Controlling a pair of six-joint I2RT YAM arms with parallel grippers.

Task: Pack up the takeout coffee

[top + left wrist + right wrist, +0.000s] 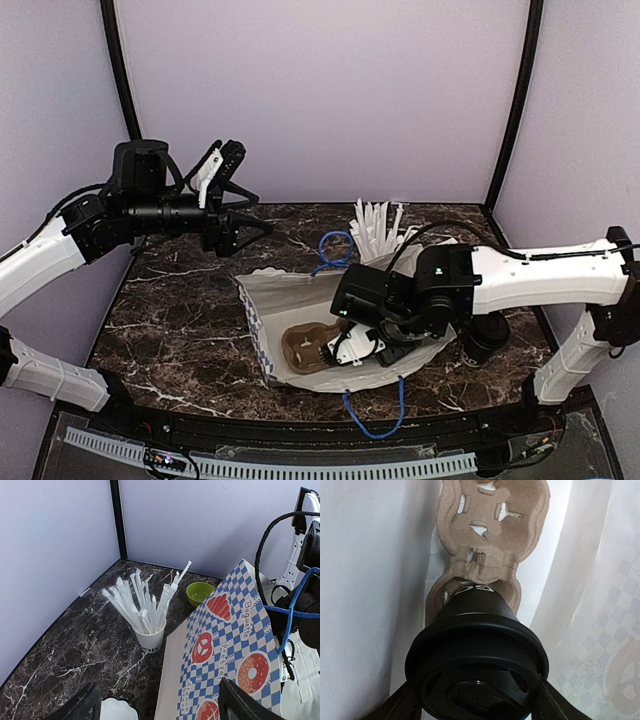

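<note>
The scene is lit softly and evenly from above, and only faint shadows are cast on the dark marble table point(180, 320). In the top view the black corner posts point(118, 70) are bowed by lens distortion. In the right wrist view light is diffused through the white bag point(365, 580), and the black lidded cup point(477, 645) is rendered dark, with a dull sheen along its rim.

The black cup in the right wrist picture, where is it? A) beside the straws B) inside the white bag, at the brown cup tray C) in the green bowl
B: the right arm's jaws hold the black cup by its lid inside the white bag, its bottom at the brown cup tray.
</note>
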